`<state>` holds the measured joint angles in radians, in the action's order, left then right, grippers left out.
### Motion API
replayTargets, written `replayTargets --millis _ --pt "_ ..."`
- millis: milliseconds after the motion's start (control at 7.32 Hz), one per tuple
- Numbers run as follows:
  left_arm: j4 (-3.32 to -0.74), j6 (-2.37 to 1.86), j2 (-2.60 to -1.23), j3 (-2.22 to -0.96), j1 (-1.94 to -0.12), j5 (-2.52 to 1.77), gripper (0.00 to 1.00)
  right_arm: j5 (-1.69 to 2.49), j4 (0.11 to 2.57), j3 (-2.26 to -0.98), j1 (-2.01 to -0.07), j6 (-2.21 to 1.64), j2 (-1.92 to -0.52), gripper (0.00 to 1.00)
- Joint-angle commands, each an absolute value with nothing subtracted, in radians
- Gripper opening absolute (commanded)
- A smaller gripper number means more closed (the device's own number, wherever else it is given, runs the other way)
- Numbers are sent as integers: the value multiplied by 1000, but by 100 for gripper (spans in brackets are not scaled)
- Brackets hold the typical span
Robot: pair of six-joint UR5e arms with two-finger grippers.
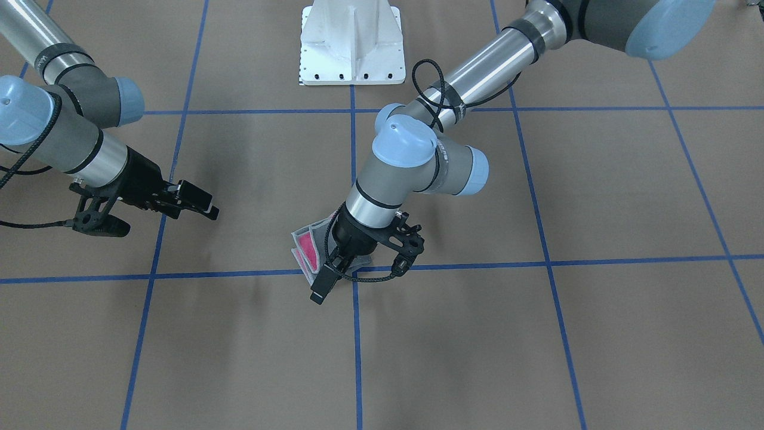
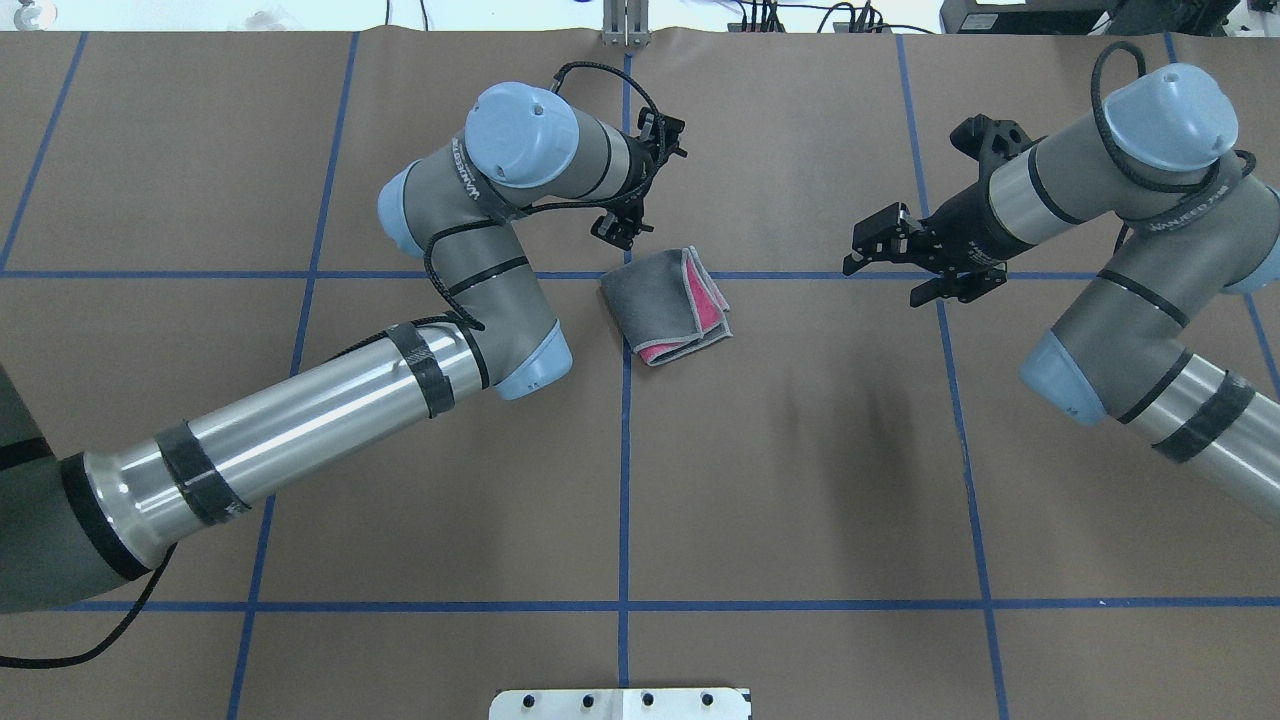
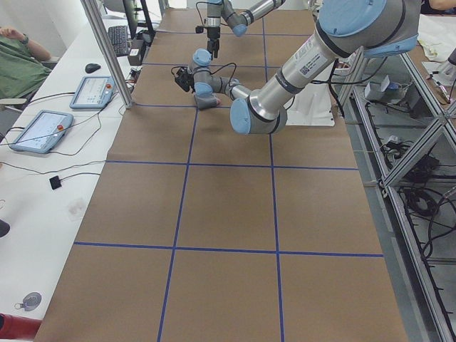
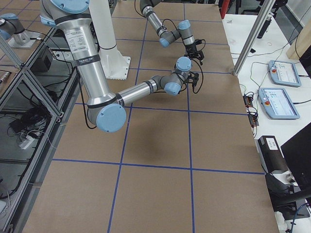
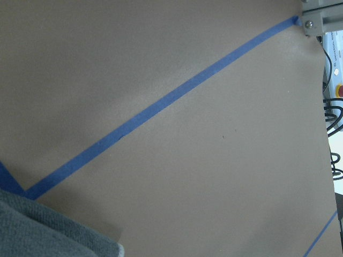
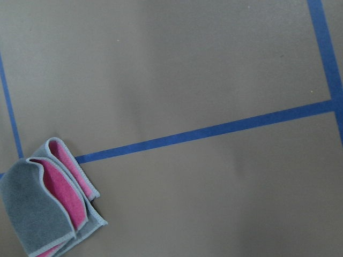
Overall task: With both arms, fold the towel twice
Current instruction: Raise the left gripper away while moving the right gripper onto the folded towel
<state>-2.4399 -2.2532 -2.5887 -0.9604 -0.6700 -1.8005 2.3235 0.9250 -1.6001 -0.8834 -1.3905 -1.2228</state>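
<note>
— Black fingers on the left gripper (image 1: 321,289): apart or together?
— Apart. From the front it points down at the table with one pad turned to the camera and the other standing apart from it. From overhead the wrist and its cables cover most of it. Its own wrist camera shows no fingers at all.
— And where is it against the towel (image 2: 665,305)?
— Right at the towel's far corner, on the robot's left side of it. Whether it touches the cloth I cannot make out. The left wrist view catches only a grey corner of terry with its pale edging, low in the frame.
— How does the towel lie?
— Folded into a small wad, dark grey outside, with pink showing between the layers along the open edges. It lies flat on the brown paper table (image 2: 800,450), just beside the crossing of two blue tape lines (image 2: 625,480).
— The right gripper (image 2: 890,272)?
— Its jaws stand apart with nothing between them. It points toward the towel from the robot's right, well apart from it.
— Further out?
— A white pedestal base (image 1: 352,42) is at the robot's edge of the table. Two tablets (image 3: 35,132) sit on a side bench, and a person's green sleeve (image 3: 18,60) is beyond them.
</note>
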Motion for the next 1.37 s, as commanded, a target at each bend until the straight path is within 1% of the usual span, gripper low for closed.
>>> replayTargets --millis 0,273,410,683,820,956,1093,1229 --pt "-2437 -2160 -2502 -1001 -760 -1958 100 2301 925 -1595 -829 -1451 -1161 99" --pt "-2444 -2019 -2383 -1064 -842 -2092 100 2176 934 -1589 -744 -1466 -1114 98" --pt "-2442 -1972 -2367 -1069 -865 -2144 100 2105 933 -1551 -708 -1466 -1076 92" --pt "-2448 -1968 -2359 -1075 -893 -2203 100 2089 934 -1505 -698 -1462 -1045 71" --pt "-2450 -1968 -2340 -1094 -893 -2206 100 2068 931 -1482 -687 -1465 -1036 65" --pt "-2450 -1968 -2339 -1095 -893 -2206 100 2057 933 -1442 -681 -1465 -994 62" --pt "-2451 -1968 -2338 -1094 -896 -2206 100 2057 933 -1412 -675 -1465 -959 63" --pt "-2451 -1968 -2338 -1094 -897 -2206 100 2056 933 -1410 -666 -1465 -954 63"
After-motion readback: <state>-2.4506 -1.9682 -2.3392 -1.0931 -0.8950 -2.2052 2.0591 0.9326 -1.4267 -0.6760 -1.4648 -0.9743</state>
